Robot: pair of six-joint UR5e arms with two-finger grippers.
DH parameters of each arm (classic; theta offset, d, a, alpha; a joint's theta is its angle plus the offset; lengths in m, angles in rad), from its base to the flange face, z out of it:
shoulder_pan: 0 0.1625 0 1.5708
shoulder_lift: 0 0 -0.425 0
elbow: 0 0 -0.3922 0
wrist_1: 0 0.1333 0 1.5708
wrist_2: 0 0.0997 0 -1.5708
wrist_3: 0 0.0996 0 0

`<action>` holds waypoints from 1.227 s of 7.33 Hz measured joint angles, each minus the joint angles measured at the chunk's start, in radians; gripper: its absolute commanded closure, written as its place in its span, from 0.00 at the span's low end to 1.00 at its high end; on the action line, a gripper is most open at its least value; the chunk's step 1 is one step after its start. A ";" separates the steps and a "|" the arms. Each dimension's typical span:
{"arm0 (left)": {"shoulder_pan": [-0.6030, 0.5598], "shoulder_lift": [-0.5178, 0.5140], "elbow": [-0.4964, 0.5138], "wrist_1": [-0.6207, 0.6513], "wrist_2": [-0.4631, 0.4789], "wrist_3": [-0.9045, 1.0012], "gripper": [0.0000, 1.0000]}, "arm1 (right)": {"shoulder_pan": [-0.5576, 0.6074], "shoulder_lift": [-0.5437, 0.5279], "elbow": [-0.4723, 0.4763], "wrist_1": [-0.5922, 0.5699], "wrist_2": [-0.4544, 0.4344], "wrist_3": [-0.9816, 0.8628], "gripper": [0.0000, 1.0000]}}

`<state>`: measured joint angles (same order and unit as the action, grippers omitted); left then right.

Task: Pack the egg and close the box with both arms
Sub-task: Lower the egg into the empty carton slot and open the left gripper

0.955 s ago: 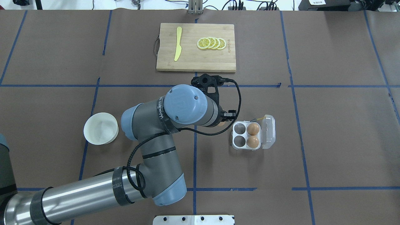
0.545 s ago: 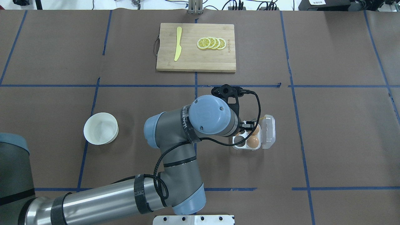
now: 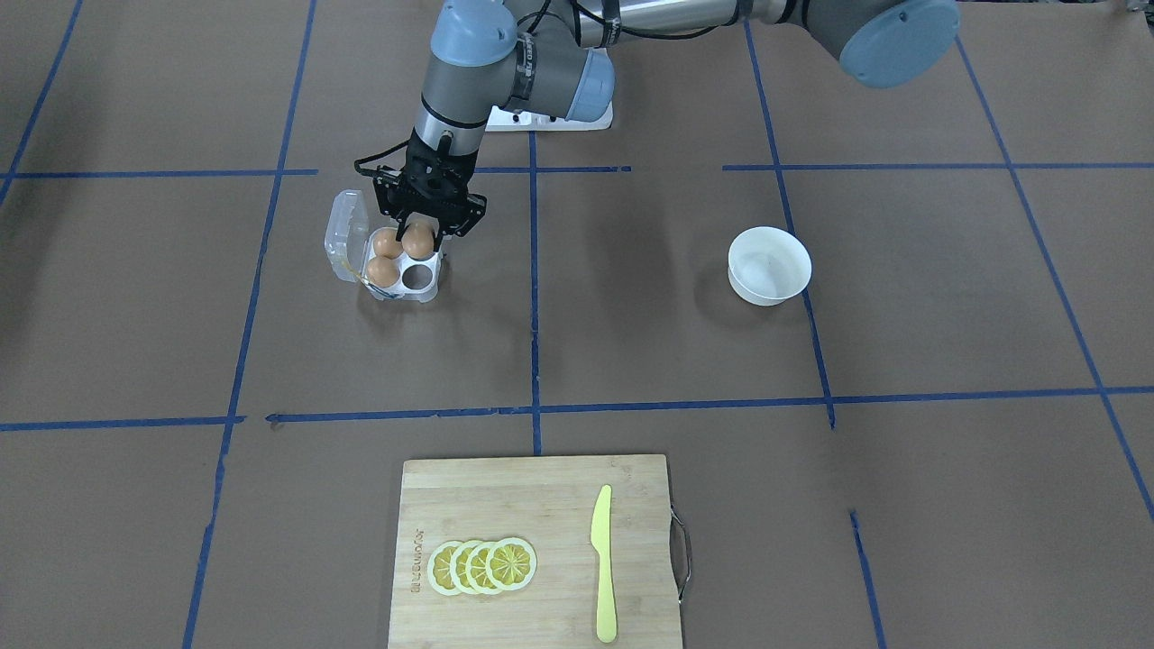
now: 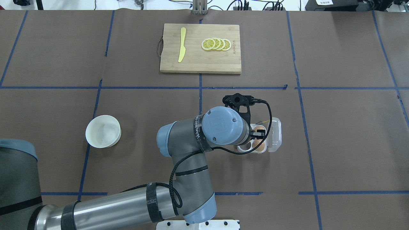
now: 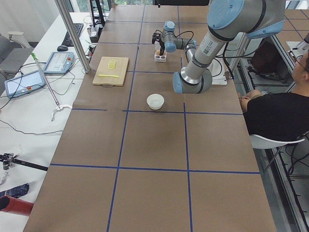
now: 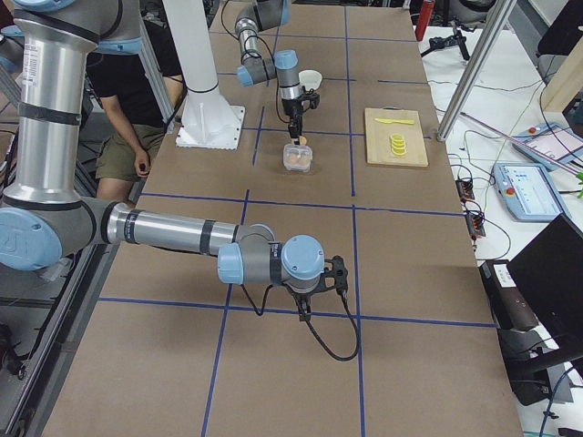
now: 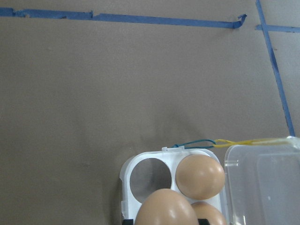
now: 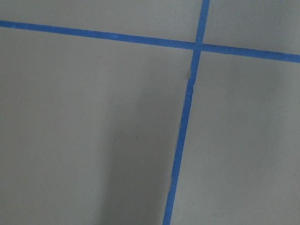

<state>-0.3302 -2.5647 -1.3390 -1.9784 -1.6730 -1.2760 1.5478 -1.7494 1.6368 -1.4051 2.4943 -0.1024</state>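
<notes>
My left gripper [image 3: 420, 236] is shut on a light-brown egg [image 3: 417, 242] and holds it just above the clear four-cup egg carton [image 3: 432, 281], over the side with the empty cups. The held egg fills the bottom of the left wrist view [image 7: 166, 209]. Two other brown eggs [image 7: 199, 176] sit in the carton's other two cups. One empty cup [image 7: 150, 176] shows. The see-through lid [image 3: 346, 233] stands open. In the overhead view the left arm [image 4: 223, 126] hides most of the carton. My right gripper [image 6: 333, 273] hangs over bare table; I cannot tell whether it is open.
A round white bowl [image 4: 103, 131] stands to the left of the left arm. A wooden cutting board [image 4: 223, 65] at the far side carries lemon slices [image 4: 216, 44] and a yellow knife [image 4: 182, 44]. Blue tape lines cross the brown table cover.
My left arm has moved right with the egg, from beside the carton to over it, and now covers most of the carton in the overhead view.
</notes>
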 measured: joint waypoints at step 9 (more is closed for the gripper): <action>-0.023 0.005 0.008 -0.008 0.002 0.002 0.27 | 0.000 0.004 -0.015 0.000 0.000 0.002 0.00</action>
<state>-0.3533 -2.5601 -1.3306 -1.9860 -1.6708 -1.2740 1.5478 -1.7453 1.6219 -1.4051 2.4943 -0.1004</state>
